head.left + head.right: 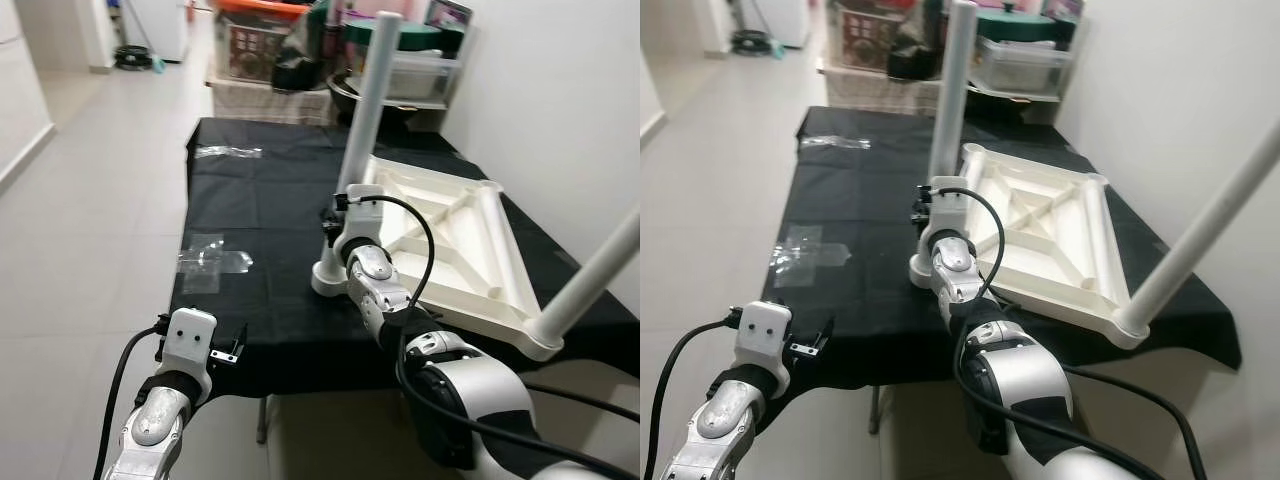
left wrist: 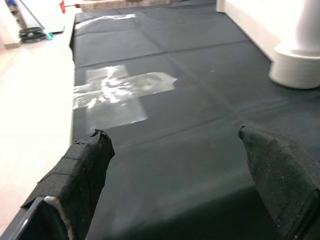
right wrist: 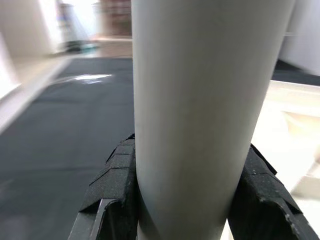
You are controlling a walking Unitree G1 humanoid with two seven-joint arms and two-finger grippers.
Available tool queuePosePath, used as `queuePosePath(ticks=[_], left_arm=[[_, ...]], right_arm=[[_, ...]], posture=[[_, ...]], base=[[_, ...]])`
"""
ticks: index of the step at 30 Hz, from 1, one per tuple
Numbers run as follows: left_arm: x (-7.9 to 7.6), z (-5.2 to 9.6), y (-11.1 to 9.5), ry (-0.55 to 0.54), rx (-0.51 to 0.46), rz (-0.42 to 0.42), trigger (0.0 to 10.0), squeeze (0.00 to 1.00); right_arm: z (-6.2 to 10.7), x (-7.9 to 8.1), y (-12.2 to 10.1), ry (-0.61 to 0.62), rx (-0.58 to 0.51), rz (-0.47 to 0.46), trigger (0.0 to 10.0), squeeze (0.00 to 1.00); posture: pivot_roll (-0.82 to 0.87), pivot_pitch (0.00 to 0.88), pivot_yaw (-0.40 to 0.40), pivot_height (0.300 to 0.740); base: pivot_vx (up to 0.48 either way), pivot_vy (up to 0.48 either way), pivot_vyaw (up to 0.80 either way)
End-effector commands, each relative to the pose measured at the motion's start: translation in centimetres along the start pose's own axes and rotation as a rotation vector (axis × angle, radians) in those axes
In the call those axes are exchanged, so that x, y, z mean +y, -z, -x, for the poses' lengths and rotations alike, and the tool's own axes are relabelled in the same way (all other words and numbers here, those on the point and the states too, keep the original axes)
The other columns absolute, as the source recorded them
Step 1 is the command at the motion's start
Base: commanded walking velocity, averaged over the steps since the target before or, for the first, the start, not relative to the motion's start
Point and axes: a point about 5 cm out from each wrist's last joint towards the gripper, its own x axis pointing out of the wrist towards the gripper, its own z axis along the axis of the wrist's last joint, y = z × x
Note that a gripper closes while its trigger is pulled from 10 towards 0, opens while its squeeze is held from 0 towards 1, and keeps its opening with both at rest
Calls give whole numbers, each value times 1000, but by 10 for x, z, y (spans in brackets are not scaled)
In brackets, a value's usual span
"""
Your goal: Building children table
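Black cloth (image 1: 270, 210) covers the table, and at its near edge the left gripper (image 2: 175, 150) hovers with its fingers (image 2: 85, 165) spread wide apart, nothing between them. Just beyond it a patch of clear tape (image 1: 212, 258) is stuck to the cloth.

Further in, the right gripper (image 3: 185, 185) is clamped on a pale grey table leg (image 1: 368, 100); the wrist view shows its padded fingers (image 3: 117, 175) pressed against both sides of the tube. That leg stands upright in the near-left corner socket (image 1: 327, 275) of the upturned white tabletop (image 1: 450, 240), which lies underside-up on the right part of the cloth, its ribs showing. A second leg (image 1: 595, 275) rises from the near-right corner socket and leans outward to the right.

Another strip of tape (image 1: 228, 152) lies near the far left edge of the cloth. Behind the table stand a shelf with what look like bins and boxes (image 1: 400, 60), blurred, and a white wall (image 1: 560, 90) on the right.
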Motion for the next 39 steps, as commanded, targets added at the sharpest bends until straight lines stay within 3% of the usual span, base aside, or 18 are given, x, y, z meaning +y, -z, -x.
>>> queuePosePath(ticks=[1, 2, 3, 4, 5, 6, 8, 11, 29, 30, 32, 33, 34, 36, 39], left_arm=[[-2, 1, 2, 12, 7, -6, 10000, 0], [-2, 1, 2, 12, 7, -6, 10000, 0], [-3, 1, 2, 13, 7, -6, 10000, 0], [-3, 1, 2, 13, 7, -6, 10000, 0], [-3, 1, 3, 16, 8, -6, 10000, 0], [-3, 1, 3, 16, 8, -6, 10000, 0], [-3, 0, 3, 21, 11, -6, 10000, 0], [-5, -2, 3, 30, 10, -5, 10000, 0], [-1, -2, 2, 26, 10, -14, 10000, 0], [0, -2, 3, 26, 11, -15, 10000, 0], [0, -1, 3, 26, 12, -16, 10000, 0], [0, -1, 3, 29, 14, -18, 10000, 0], [0, -1, 3, 29, 14, -18, 10000, 0], [1, 0, 5, 30, 18, -20, 10000, 0], [0, 1, 6, 32, 21, -20, 10000, 0]], right_arm=[[-2, -59, 10, 303, 36, 21, 0, 0], [-2, -59, 10, 303, 36, 21, 0, 0], [-1, -74, 12, 393, 41, 13, 0, 0], [-1, -74, 12, 393, 41, 13, 0, 0], [1, -89, 12, 466, 33, 12, 0, 0], [1, -89, 12, 466, 33, 12, 0, 0], [5, -110, 7, 588, -3, 12, 0, 0], [8, -121, 6, 666, -9, 13, 0, 0], [12, -117, 7, 682, -8, 15, 0, 0], [11, -114, 3, 638, -48, -8, 10000, 1000], [11, -111, 0, 606, -79, -24, 10000, 1000], [18, -108, -14, 485, -190, 22, 10000, 1000], [18, -108, -14, 485, -190, 22, 10000, 1000], [37, -107, -18, 391, -245, 87, 10000, 1000], [50, -109, -15, 361, -241, 108, 10000, 1000]], posture=[[74, 0, -143, 740], [74, 0, -143, 740], [74, 0, -143, 740], [74, 0, -143, 740], [68, 0, -136, 740], [68, 0, -136, 740], [55, 0, -128, 740], [53, 0, -123, 740], [63, 0, -126, 740], [62, 0, -123, 740], [62, 0, -123, 740], [36, 0, -120, 740], [36, 0, -120, 740], [26, 0, -117, 740], [12, 0, -111, 740]], base=[[0, 0, 0], [0, 0, 0], [0, 0, 0], [0, 0, 0], [0, 0, 0], [0, 0, 0], [0, 0, 0], [0, 0, 0], [0, 0, 0], [0, 0, 0], [0, 0, 0], [0, 0, 0], [0, 0, 0], [0, 0, 0], [0, 0, 0]])
